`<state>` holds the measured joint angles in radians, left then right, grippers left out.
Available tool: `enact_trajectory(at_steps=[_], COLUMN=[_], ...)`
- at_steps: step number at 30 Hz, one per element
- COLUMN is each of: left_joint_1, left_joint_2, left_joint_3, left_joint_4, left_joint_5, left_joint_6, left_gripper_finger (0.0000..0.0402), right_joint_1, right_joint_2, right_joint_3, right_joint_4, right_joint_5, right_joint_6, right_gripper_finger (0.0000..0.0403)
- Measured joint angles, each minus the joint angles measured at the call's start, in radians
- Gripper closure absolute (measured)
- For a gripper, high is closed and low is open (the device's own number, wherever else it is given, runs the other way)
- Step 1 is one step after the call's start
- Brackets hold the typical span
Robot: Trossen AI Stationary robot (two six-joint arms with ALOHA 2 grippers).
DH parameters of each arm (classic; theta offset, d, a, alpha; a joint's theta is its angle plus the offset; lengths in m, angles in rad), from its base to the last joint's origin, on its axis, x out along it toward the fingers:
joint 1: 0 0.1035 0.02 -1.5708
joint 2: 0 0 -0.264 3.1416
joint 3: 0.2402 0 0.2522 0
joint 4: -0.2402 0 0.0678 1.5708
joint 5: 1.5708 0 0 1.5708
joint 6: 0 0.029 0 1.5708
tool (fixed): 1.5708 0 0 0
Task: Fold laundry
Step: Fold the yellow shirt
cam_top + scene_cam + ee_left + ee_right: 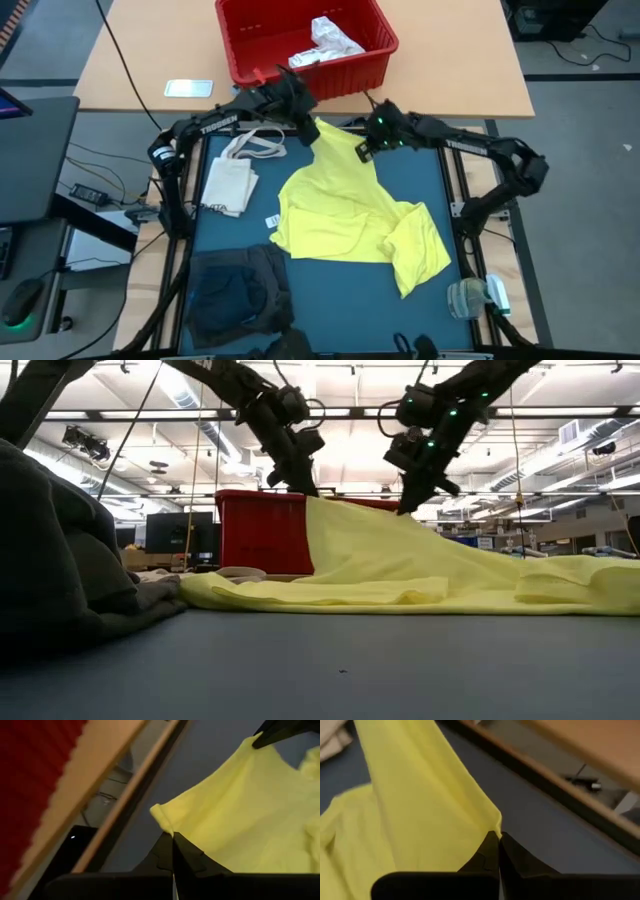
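Yellow garment (345, 215): spread over the middle of the blue table (420, 310), its 12 o'clock edge lifted off the surface between both grippers; in the low view it rises like a tent from the table up to the two gripper tips, the rest lying flat and rumpled toward 4 o'clock.
Left gripper (308, 132): at about 11 o'clock of the garment, fingers clamped together on one lifted corner; the left wrist view shows the fabric edge pinched right at the fingertips.
Right gripper (364, 150): at about 1 o'clock of the garment, fingers pressed together on the other lifted corner; the right wrist view shows the yellow edge caught at the tips.
Dark grey garment (238, 292): bunched at 7 o'clock on the table, apart from the yellow one.
Cream bag (232, 178): at 9 o'clock, handles pointing toward the left gripper.
Red bin (305, 45): beyond the table at 12 o'clock, white items inside.
Clear plastic item (474, 297): at 4 o'clock, near the table's edge.
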<state>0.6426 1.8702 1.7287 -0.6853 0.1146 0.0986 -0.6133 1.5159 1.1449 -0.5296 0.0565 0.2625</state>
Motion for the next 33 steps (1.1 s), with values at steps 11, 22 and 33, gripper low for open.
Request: enact_trajectory(at_steps=[11, 22, 33], left_joint_1=[0.114, 0.171, 0.177], left_joint_2=[0.045, 0.078, 0.078], left_joint_3=[-0.001, -0.001, -0.001], left_joint_4=[0.01, 0.012, -0.039], left_joint_5=[-0.019, -0.127, -0.121], left_joint_6=[0.032, 0.046, -0.013], left_gripper_finger=[0.0401, 0.0389, 0.0335], right_joint_1=[-0.057, -0.064, 0.05], right_joint_2=[0.294, 0.279, 0.017], right_joint_3=[0.252, 0.332, 0.249], right_joint_4=[-0.076, -0.188, -0.571], right_joint_5=[-0.031, 0.077, -0.087], right_joint_6=[-0.035, 0.023, 0.135], right_gripper_finger=[0.0394, 0.0306, 0.0286])
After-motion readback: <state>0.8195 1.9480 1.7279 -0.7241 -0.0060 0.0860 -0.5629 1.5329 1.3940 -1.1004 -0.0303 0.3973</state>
